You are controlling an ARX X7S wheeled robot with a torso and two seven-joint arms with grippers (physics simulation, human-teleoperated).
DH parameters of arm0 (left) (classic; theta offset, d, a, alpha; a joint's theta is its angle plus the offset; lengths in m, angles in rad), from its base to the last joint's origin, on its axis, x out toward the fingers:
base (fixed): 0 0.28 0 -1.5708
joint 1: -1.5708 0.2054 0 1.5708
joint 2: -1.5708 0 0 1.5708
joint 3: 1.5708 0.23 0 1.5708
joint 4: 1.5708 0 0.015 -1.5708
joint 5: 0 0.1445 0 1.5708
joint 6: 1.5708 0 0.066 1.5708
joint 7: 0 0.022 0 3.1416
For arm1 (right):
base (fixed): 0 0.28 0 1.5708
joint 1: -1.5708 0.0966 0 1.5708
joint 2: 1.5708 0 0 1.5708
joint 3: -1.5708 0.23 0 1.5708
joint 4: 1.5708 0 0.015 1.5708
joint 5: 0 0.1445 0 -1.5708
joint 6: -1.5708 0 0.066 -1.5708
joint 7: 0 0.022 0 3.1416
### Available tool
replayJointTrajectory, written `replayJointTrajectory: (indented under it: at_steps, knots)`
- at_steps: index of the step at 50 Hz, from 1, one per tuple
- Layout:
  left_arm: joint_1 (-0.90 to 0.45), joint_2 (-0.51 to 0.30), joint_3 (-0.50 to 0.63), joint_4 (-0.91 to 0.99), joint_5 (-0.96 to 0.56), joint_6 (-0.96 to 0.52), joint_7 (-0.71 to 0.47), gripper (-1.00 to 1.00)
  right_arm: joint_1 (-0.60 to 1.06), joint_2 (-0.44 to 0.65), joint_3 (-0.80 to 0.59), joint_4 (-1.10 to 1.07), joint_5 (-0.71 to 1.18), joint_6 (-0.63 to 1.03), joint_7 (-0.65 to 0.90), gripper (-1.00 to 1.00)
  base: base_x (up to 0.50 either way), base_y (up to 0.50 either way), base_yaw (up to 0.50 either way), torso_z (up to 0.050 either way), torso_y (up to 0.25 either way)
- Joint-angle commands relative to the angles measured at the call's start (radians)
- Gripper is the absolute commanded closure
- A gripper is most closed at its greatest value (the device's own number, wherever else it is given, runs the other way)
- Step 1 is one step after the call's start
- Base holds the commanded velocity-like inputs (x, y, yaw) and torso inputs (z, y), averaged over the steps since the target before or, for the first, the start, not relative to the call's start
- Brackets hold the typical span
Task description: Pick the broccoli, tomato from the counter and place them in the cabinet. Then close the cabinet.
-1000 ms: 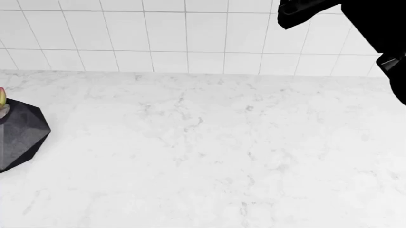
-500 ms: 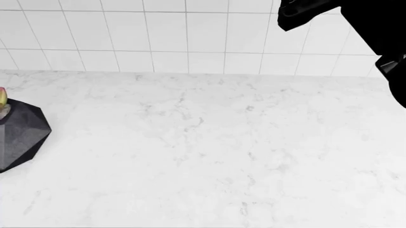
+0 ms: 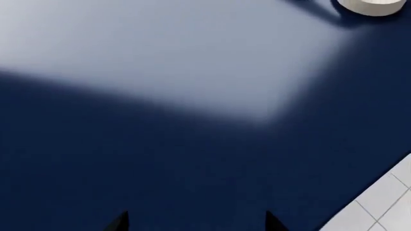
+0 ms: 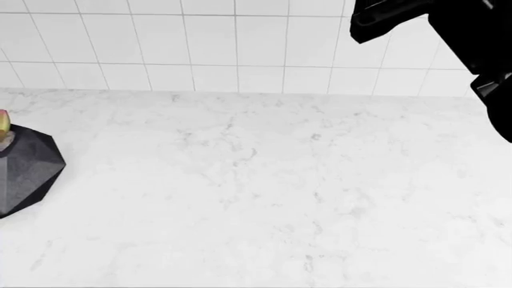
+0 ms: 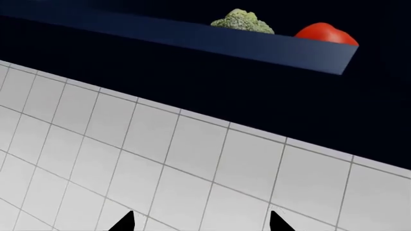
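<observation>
While right tool [image 5: 200, 222] spread, broccoli [image 5: 243, 21], tomato [image 5: 326, 33] beyond.

The black, angular right arm [image 4: 448, 36] enters the head view at the upper right corner, raised high; its gripper end lies outside that view. In the right wrist view, the right gripper [image 5: 200, 222] shows only two dark pointed fingertips [image 5: 123, 222], set well apart with nothing between them. The left gripper [image 3: 196, 222] shows likewise: two dark tips, jaws spread, holding nothing.
</observation>
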State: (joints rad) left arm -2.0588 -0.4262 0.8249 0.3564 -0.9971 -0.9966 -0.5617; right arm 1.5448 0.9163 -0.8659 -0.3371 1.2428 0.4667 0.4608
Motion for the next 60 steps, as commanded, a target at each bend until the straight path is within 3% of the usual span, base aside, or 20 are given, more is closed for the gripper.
replayJointTrajectory:
  at_steps: [1, 22, 60]
  knots:
    - [0.017, 0.086, 0.097, -0.074, -0.204, 0.035, 0.099, -1.0, -0.006, 0.005, 0.002, -0.006, 0.002, -0.003, 0.003, -1.0, 0.0, 0.0, 0.0, 0.0, 0.0]
    - [0.029, 0.17, 0.146, -0.262, -0.147, 0.054, 0.152, -1.0, -0.024, 0.009, 0.002, -0.004, -0.001, -0.01, -0.002, -1.0, 0.0, 0.0, 0.0, 0.0, 0.0]
    - [0.091, 0.253, 0.183, -0.306, -0.087, 0.12, 0.109, -1.0, -0.181, 0.008, -0.019, -0.003, -0.044, -0.11, -0.008, -1.0, 0.0, 0.0, 0.0, 0.0, 0.0]
